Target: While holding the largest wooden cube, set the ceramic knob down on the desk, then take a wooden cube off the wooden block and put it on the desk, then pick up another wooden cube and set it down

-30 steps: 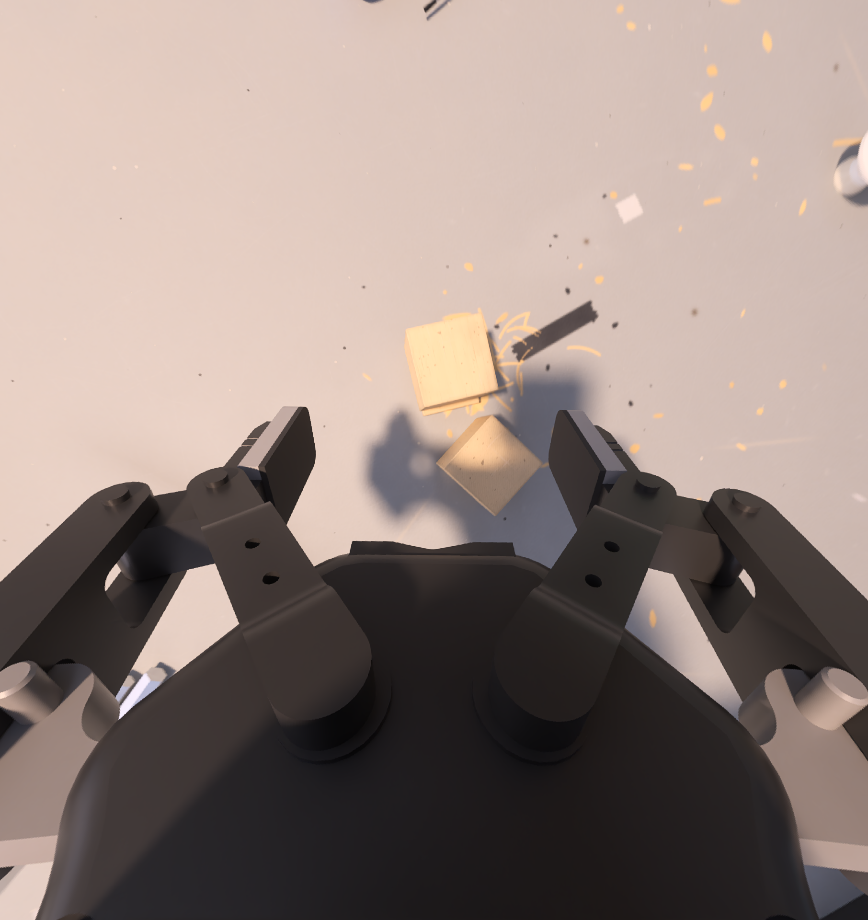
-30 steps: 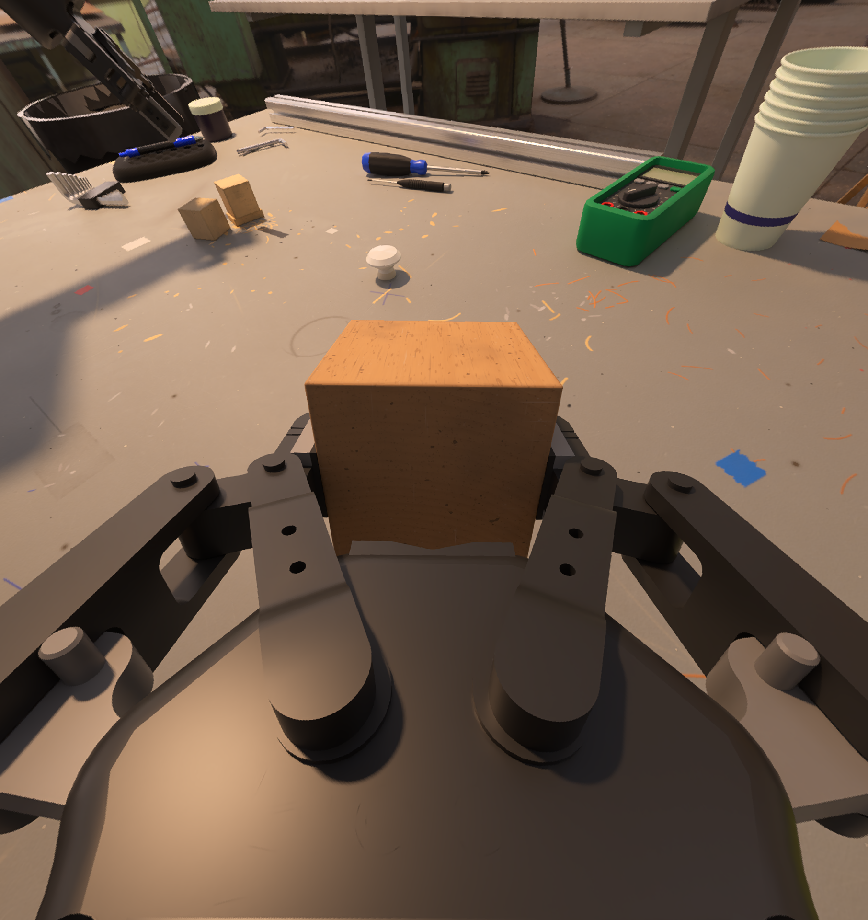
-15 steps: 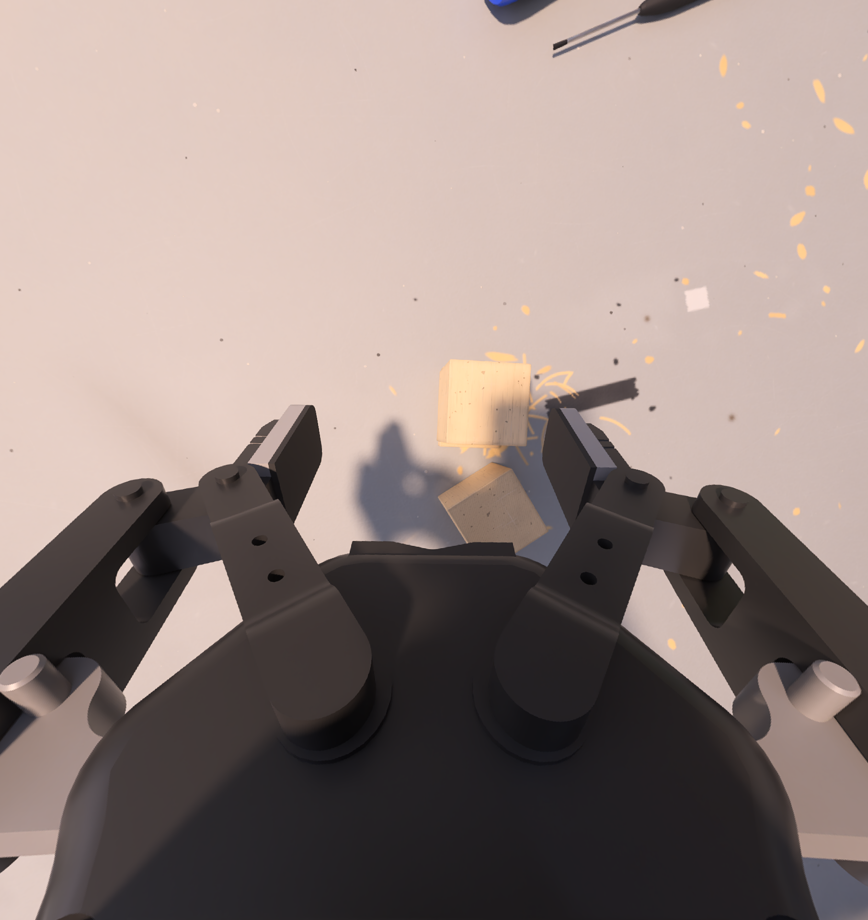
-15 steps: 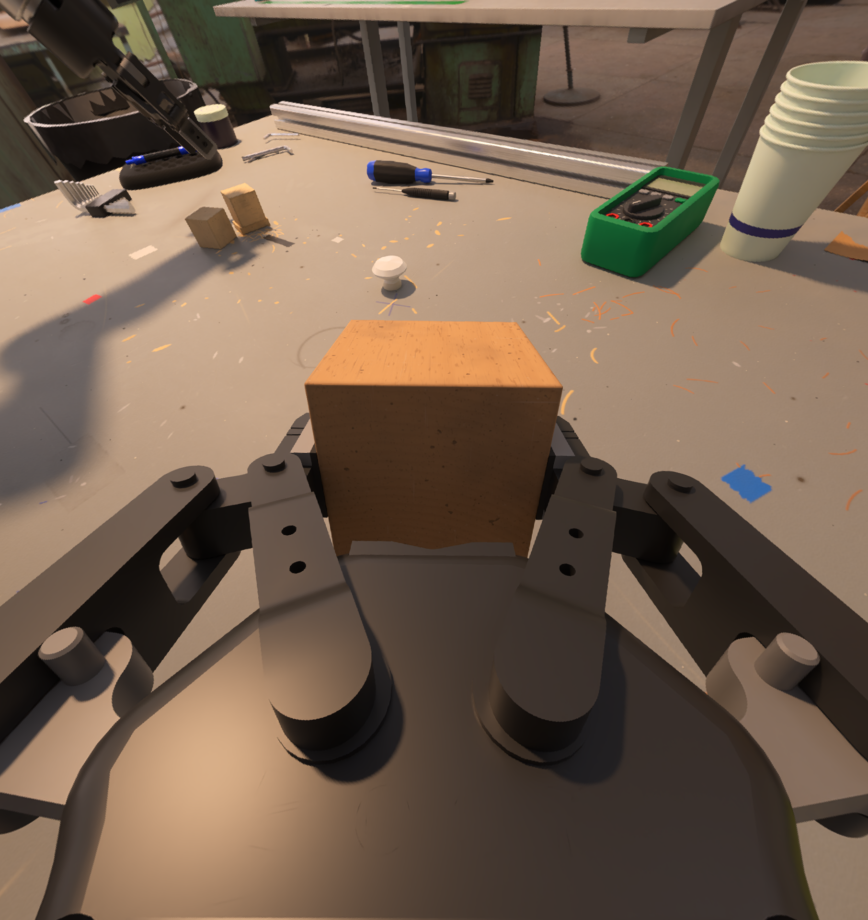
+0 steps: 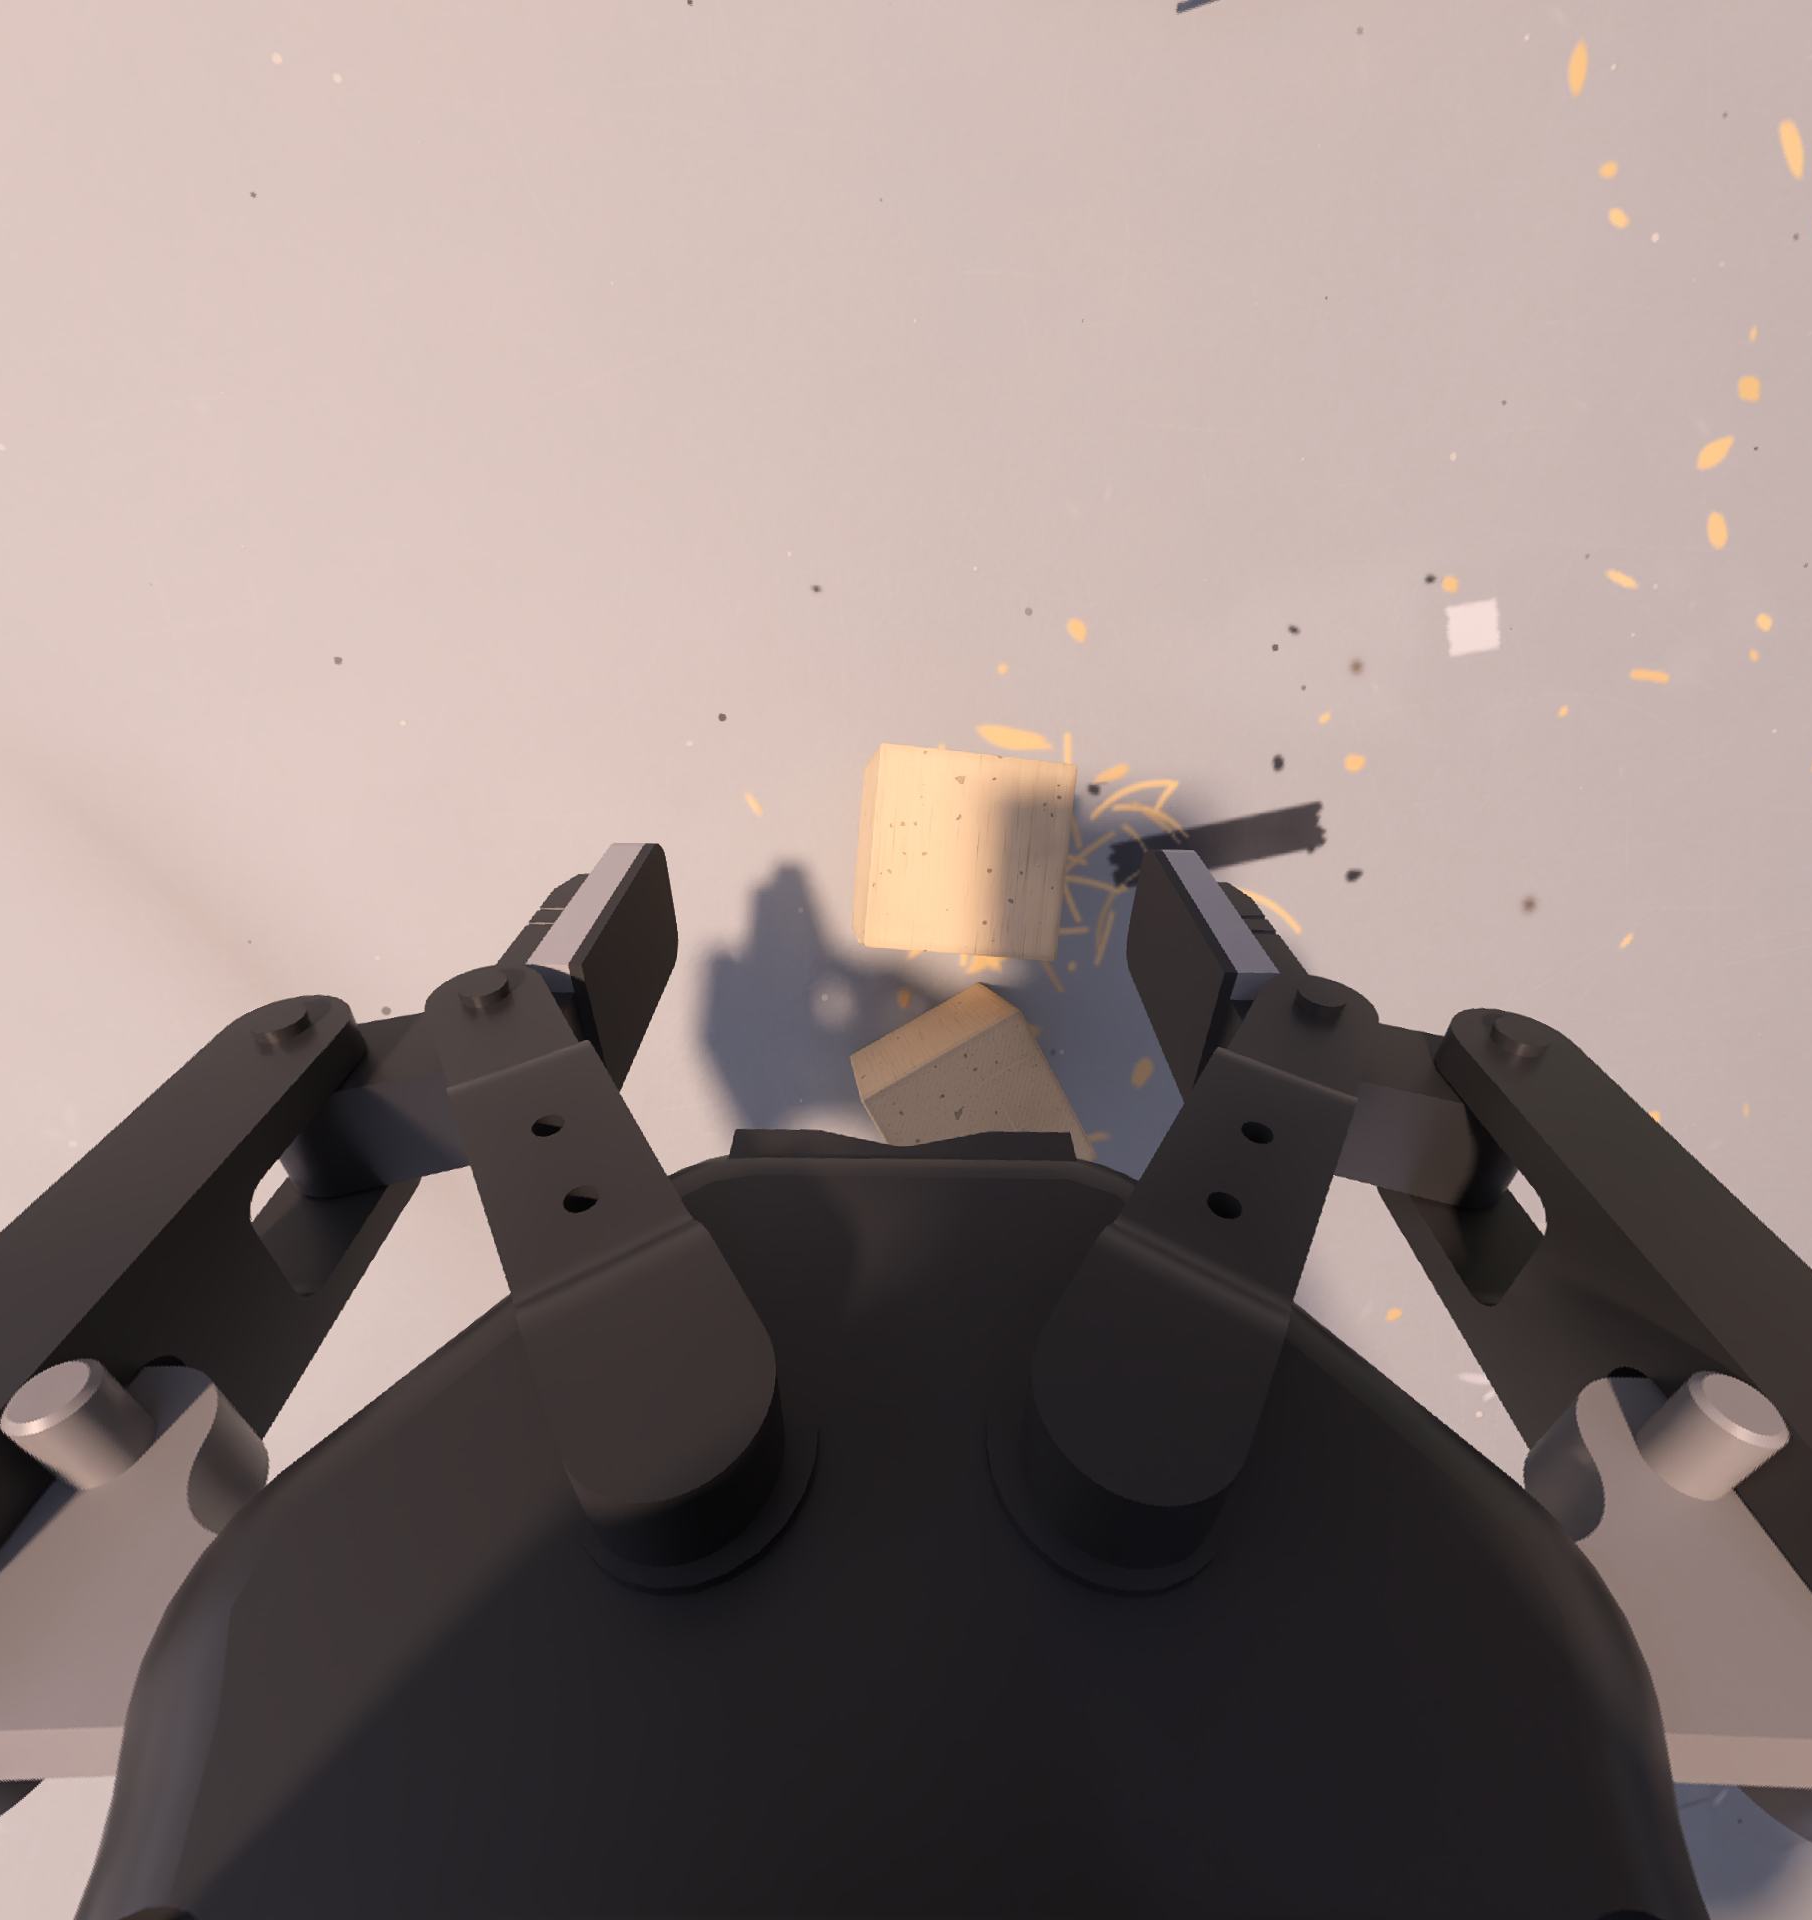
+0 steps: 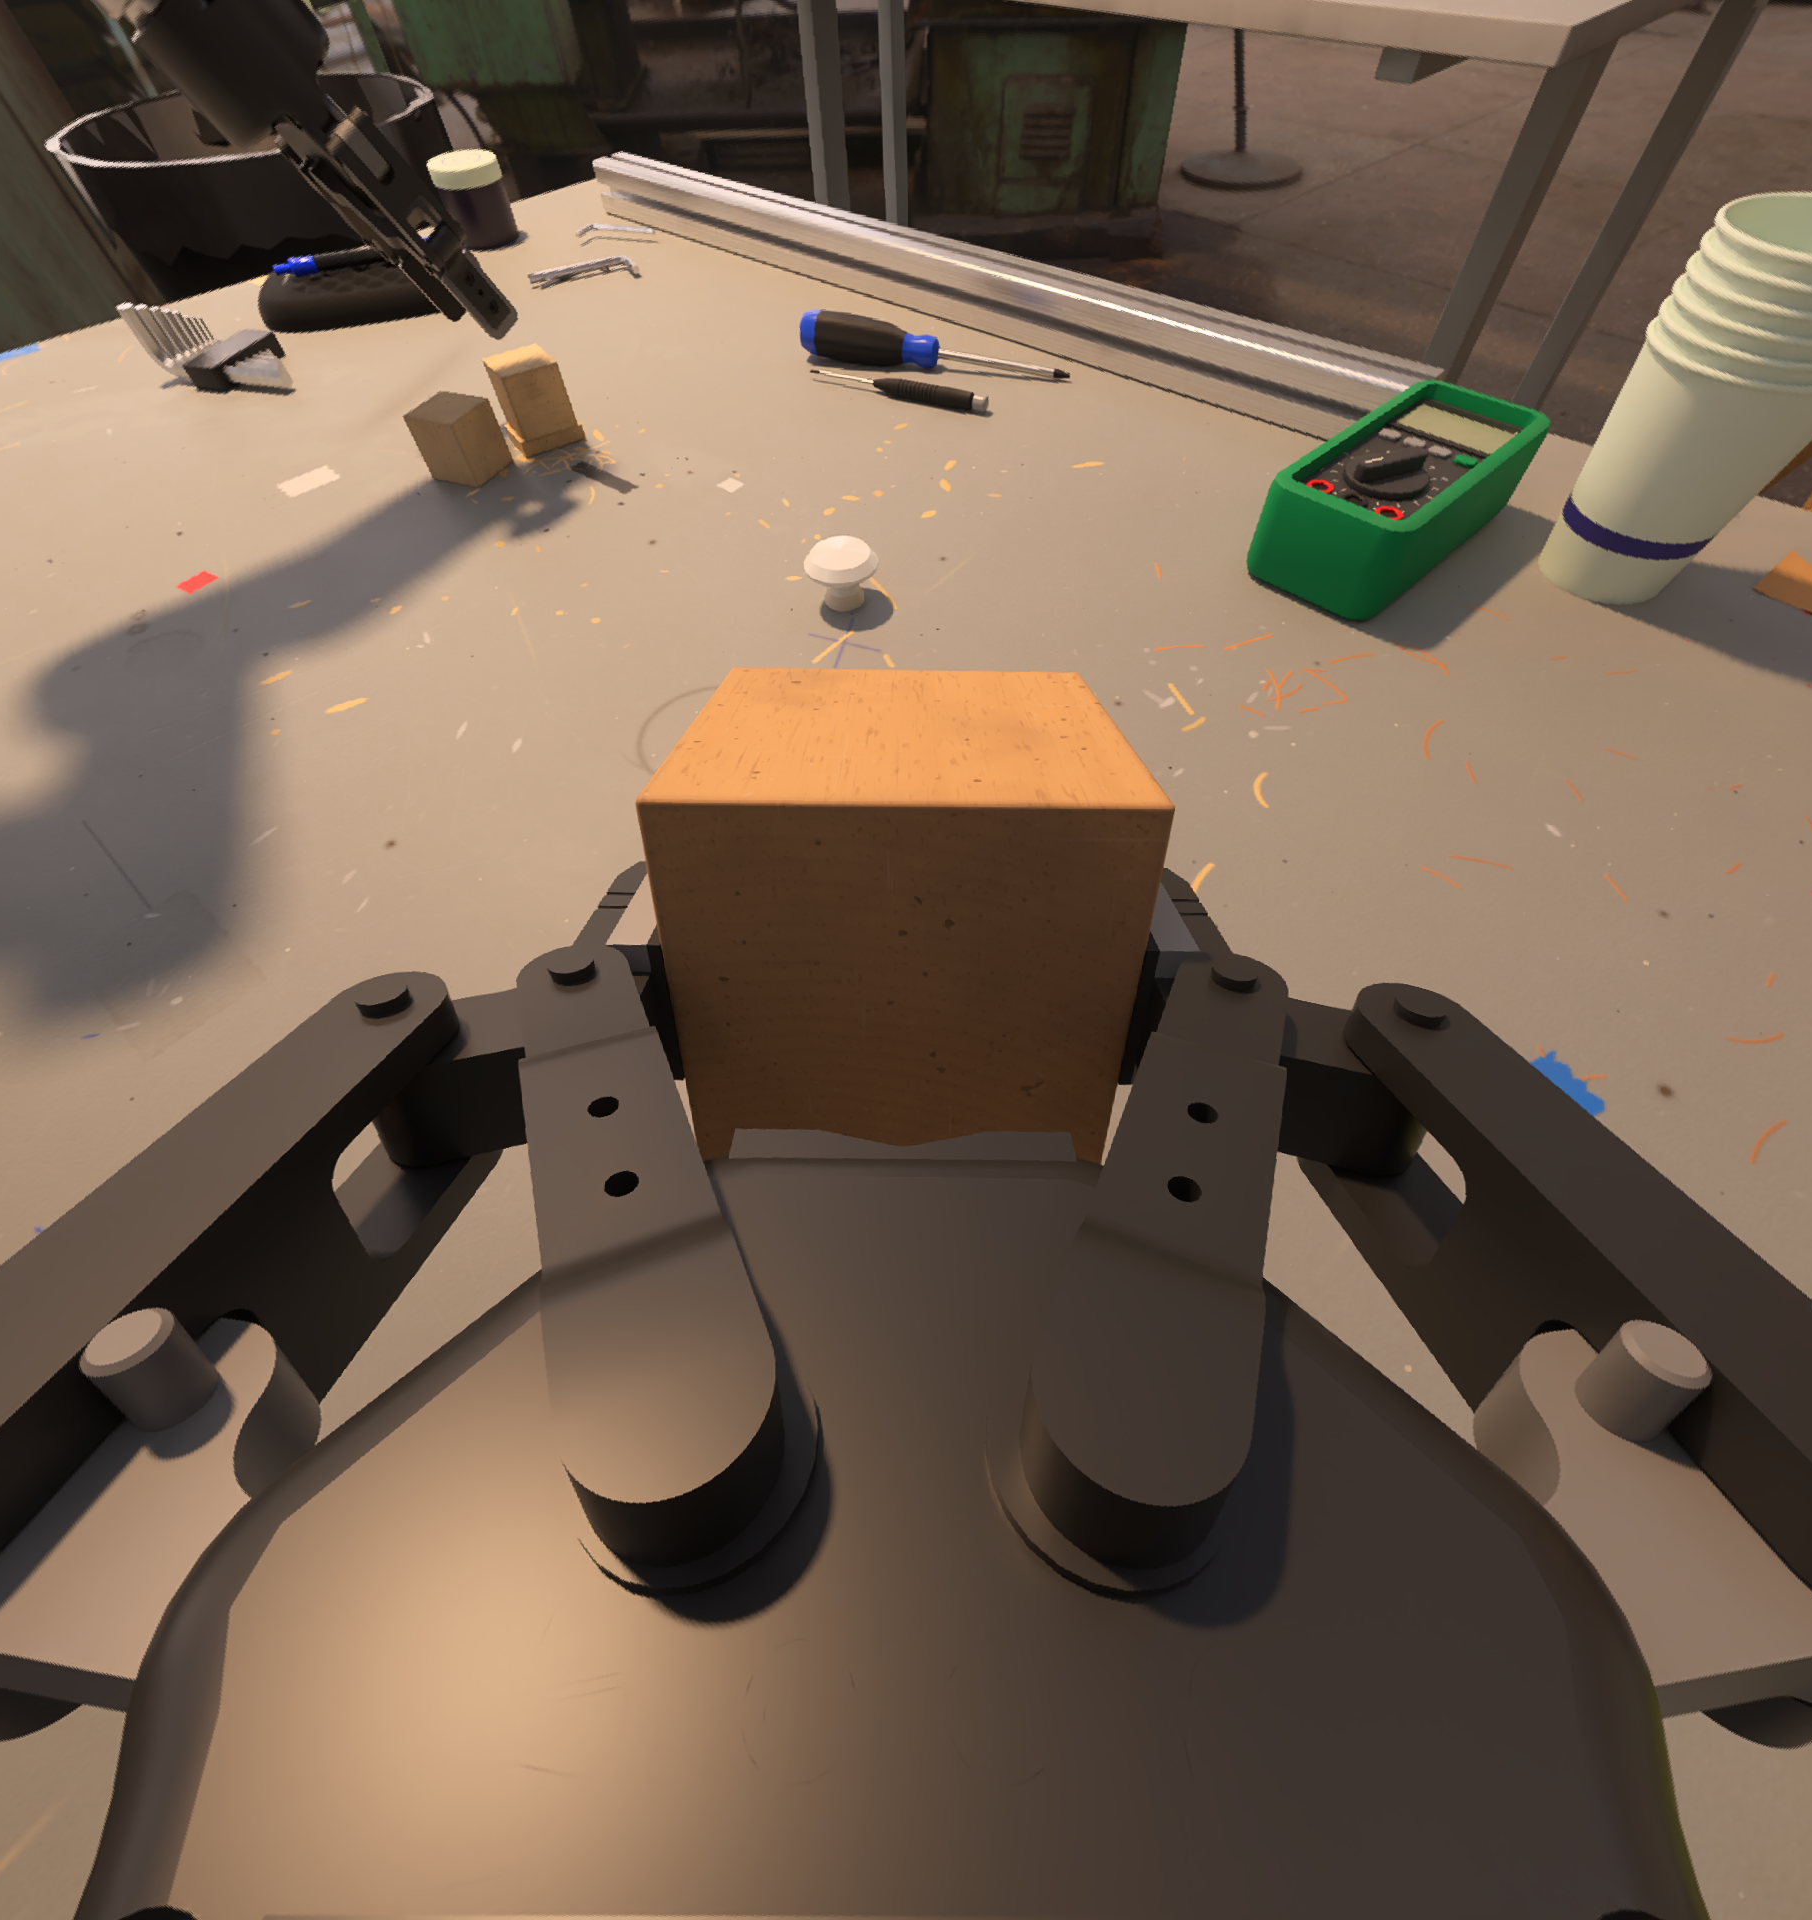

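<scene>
Gripping the largest wooden cube (image 6: 902,904) between its two fingers, the right gripper (image 6: 902,997) is hanging above the desk (image 6: 1297,883), facing across it. Across the desk, the left gripper (image 5: 902,935) is pointing almost straight down with its jaws spread wide and nothing between them; in the right wrist view it (image 6: 466,296) is slanting down from the far left corner. Two pale wooden pieces are sitting below it: a lit one (image 5: 964,847) standing taller, and a shaded smaller wooden cube (image 5: 959,1081) just beside it, partly hidden by the gripper body. One white ceramic knob (image 6: 840,571) is standing upright on the desk, well apart from both. Also lying about are two screwdrivers (image 6: 912,348), one green multimeter (image 6: 1401,488) and one stack of paper cups (image 6: 1733,384).
</scene>
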Tool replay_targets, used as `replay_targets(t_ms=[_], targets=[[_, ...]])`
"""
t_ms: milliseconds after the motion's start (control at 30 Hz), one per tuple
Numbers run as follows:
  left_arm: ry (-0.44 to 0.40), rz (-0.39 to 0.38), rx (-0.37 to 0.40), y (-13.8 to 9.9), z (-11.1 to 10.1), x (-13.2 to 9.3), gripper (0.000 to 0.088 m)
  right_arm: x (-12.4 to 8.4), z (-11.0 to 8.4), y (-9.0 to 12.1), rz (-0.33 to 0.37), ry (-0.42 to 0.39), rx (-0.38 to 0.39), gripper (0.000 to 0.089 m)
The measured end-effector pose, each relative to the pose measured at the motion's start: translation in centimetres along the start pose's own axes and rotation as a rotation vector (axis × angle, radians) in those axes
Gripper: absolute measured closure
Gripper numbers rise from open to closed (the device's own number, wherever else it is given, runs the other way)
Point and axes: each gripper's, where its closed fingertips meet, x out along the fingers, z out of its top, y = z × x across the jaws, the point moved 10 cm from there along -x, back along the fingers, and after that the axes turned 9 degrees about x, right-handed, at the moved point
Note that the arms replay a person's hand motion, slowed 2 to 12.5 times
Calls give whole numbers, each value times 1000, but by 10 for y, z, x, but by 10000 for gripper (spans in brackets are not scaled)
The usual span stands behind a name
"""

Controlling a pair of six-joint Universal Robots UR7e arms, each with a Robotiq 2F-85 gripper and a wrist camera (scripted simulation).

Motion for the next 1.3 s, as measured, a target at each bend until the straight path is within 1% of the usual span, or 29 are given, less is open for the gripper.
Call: replay_targets(t_ms=[433,733,833,933,967,1000,1067,1167,1300], targets=[[18,21,2,-4,1,10,166,7,12,9,9,10,-34,293],[72,24,15,-5,1,24,186,10,12,13,9,16,-42,293],[90,6,32,-6,1,28,242,10,11,14,6,19,-43,293],[92,-42,56,-8,2,31,413,9,10,14,1,20,-45,293],[88,-53,63,-8,3,31,458,9,10,14,-1,20,-45,293],[85,-58,69,-8,4,30,475,8,10,14,-4,20,-46,293],[82,-47,85,-6,4,28,475,7,10,14,-7,18,-45,293],[77,-4,123,-1,6,22,475,4,10,14,-12,14,-44,293],[42,41,169,4,10,5,475,0,9,13,-19,4,-44,293]])
